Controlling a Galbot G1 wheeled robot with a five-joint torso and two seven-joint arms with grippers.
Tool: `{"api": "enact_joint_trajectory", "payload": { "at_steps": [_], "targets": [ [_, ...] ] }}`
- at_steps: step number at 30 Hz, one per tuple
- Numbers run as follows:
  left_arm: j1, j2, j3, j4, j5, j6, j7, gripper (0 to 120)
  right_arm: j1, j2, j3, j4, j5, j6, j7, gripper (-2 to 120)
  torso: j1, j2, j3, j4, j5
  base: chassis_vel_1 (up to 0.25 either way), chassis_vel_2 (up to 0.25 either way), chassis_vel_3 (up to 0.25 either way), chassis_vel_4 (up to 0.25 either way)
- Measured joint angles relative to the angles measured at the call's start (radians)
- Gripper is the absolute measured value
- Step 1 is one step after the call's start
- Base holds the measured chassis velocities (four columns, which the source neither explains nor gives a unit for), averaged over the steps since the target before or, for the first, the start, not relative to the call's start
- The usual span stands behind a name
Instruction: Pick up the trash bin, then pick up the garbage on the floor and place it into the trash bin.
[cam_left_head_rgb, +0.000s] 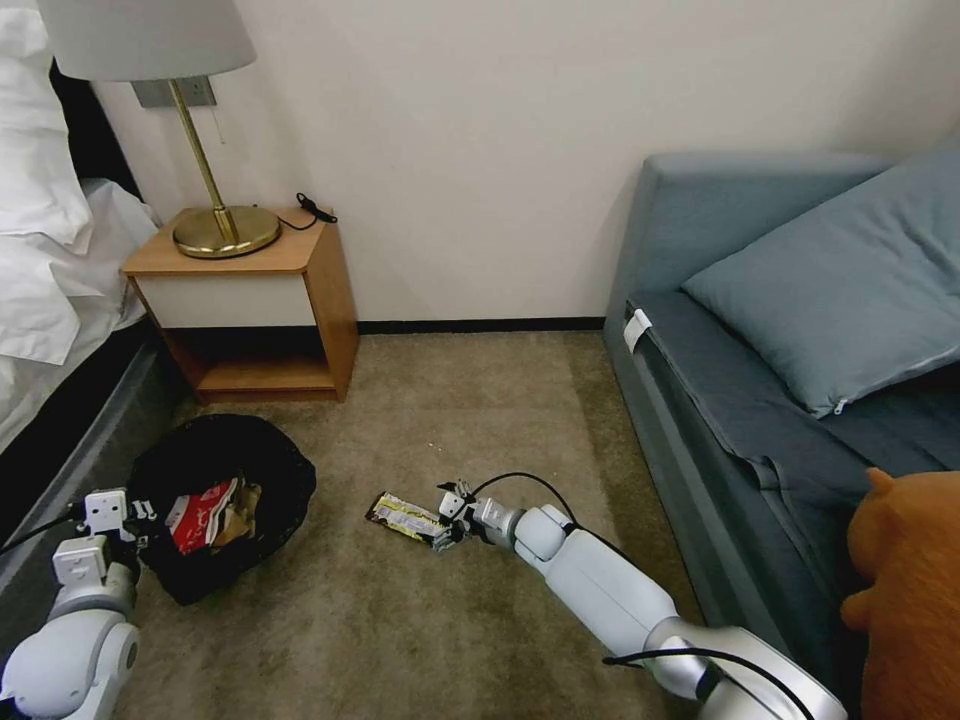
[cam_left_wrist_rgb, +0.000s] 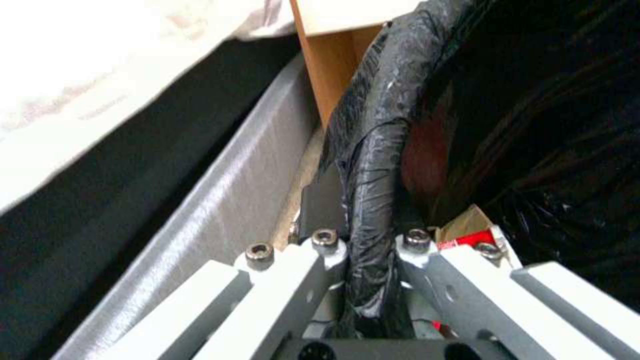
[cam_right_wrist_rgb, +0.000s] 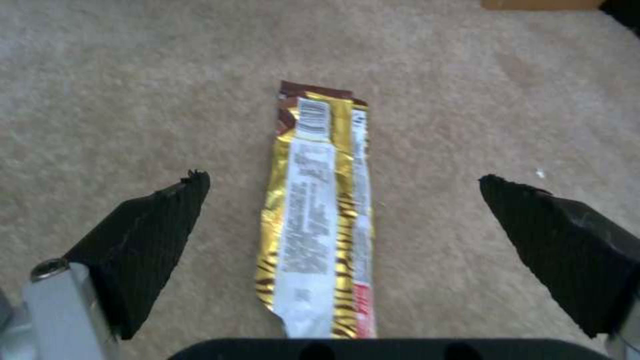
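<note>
- Black plastic lining covers the trash bin (cam_left_head_rgb: 225, 500), which is held tilted above the carpet (cam_left_head_rgb: 420, 610) just in front of the wooden nightstand (cam_left_head_rgb: 255, 300), between the nightstand and the robot.
- Inside the trash bin lie a red-white packet (cam_left_head_rgb: 200, 515) and a piece of crumpled brown paper (cam_left_head_rgb: 240, 510), touching each other.
- At the side of the trash bin nearest the bed (cam_left_head_rgb: 50, 300), the left gripper (cam_left_head_rgb: 125, 525) is clamped on the bagged rim; in the left wrist view the rolled black rim (cam_left_wrist_rgb: 373, 200) runs straight between the left gripper's fingers (cam_left_wrist_rgb: 313, 280), which press narrowly on it from both sides.
- A snack wrapper (cam_left_head_rgb: 405, 517), gold and white with dark brown stripes, lies flat on the carpet to the right of the trash bin, well clear of it.
- The right gripper (cam_left_head_rgb: 448, 520) is low at the wrapper's end farthest from the trash bin, its arm stretching back toward the sofa (cam_left_head_rgb: 780, 400).
- In the right wrist view the right gripper (cam_right_wrist_rgb: 340, 200) is spread wide, one black pad (cam_right_wrist_rgb: 143, 240) on either side of the snack wrapper (cam_right_wrist_rgb: 320, 220), neither pad touching it.
- Whether the pads already rest on the carpet is hard to judge; they appear to be just above it.
- A brass lamp (cam_left_head_rgb: 215, 200) stands on the nightstand.
</note>
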Motion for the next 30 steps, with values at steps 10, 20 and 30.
{"api": "enact_joint_trajectory", "payload": {
  "at_steps": [10, 20, 30],
  "targets": [
    [0.024, -0.004, -0.053, -0.022, -0.003, 0.003, 0.000, 1, -0.008, 0.046, 0.011, -0.056, -0.009, 0.041, 0.006, 100, 0.000, 0.000, 0.000, 0.0000, 0.0000, 0.000, 0.000, 0.000, 0.000],
    [0.030, -0.016, -0.064, 0.019, -0.003, -0.014, 0.002, 1, -0.014, 0.037, 0.014, -0.056, -0.006, 0.051, 0.017, 100, 0.000, 0.000, 0.000, 0.0000, -0.0001, 0.000, 0.000, 0.000, 0.000],
    [0.029, -0.022, -0.066, 0.034, -0.002, -0.018, 0.003, 1, -0.022, 0.037, 0.020, -0.051, -0.008, 0.055, 0.033, 100, 0.000, 0.000, 0.000, 0.0000, 0.0000, 0.000, 0.000, 0.000, 0.000]
  ]
}}
